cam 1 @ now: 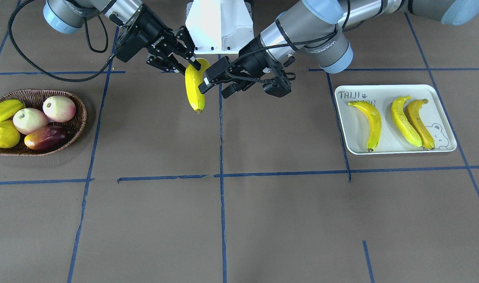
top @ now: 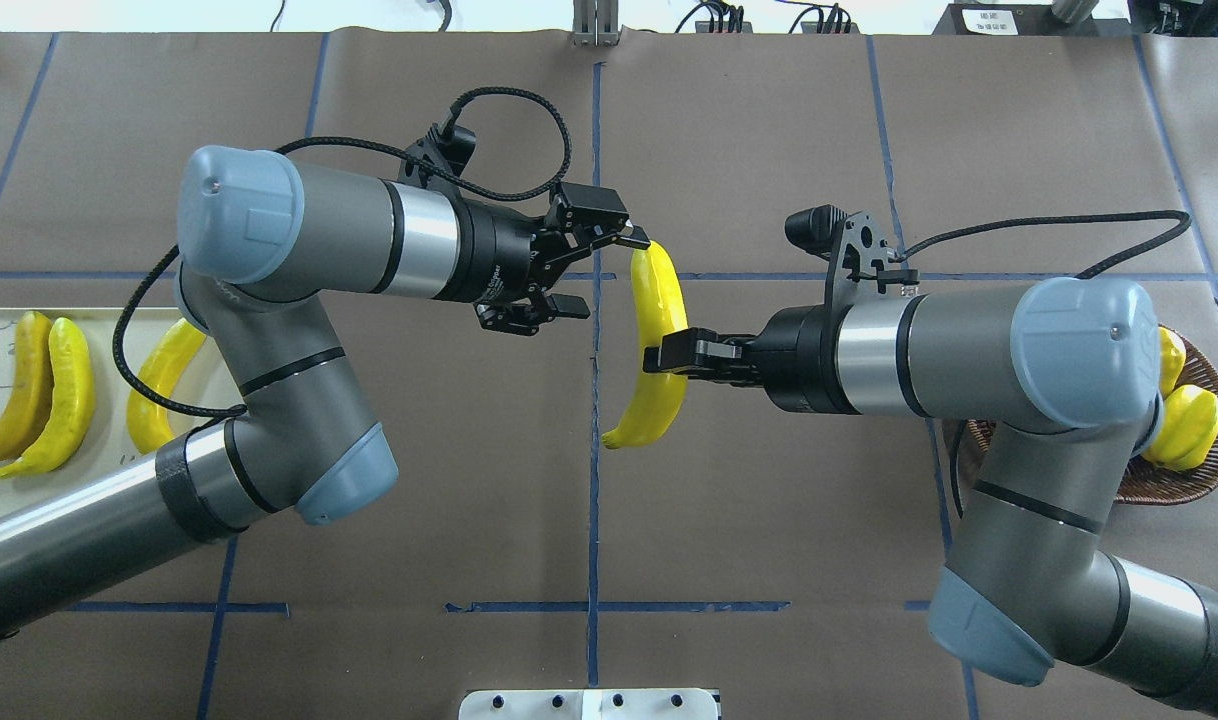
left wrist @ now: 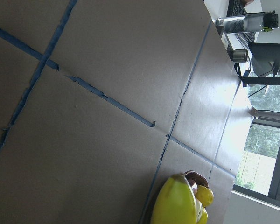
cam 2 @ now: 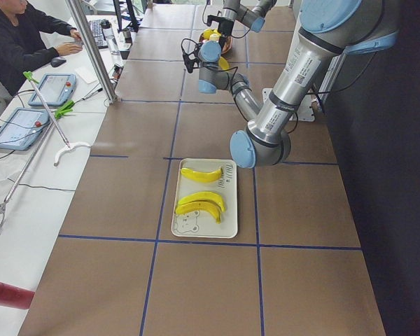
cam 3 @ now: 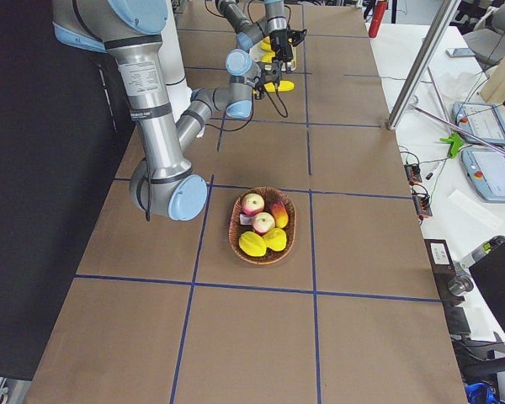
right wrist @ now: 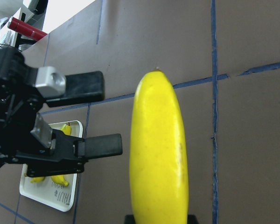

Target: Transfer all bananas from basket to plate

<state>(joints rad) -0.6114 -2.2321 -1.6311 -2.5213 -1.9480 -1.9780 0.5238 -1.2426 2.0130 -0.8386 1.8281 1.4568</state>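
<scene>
Left arm (top: 269, 335) and right arm (top: 969, 350): grey tubular links with bright metal wrist bands and pale blue round joint caps. The left gripper (top: 601, 270) and right gripper (top: 666, 356) are black linkages with flat fingers (right wrist: 86, 86), the right lettered ROBOTIQ. Braided black cables (top: 115, 345) loop along both arms; the white base (cam 1: 219, 23) shows a row of dark screws.

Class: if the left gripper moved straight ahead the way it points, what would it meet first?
Likely the banana, held by the right gripper, just ahead of the open left gripper.

We see a robotics lab: a tabletop (cam 1: 263, 220) gridded with blue tape (cam 1: 222, 204), and a person (cam 2: 17, 38) seated beside teach pendants (cam 2: 52, 89).
</scene>
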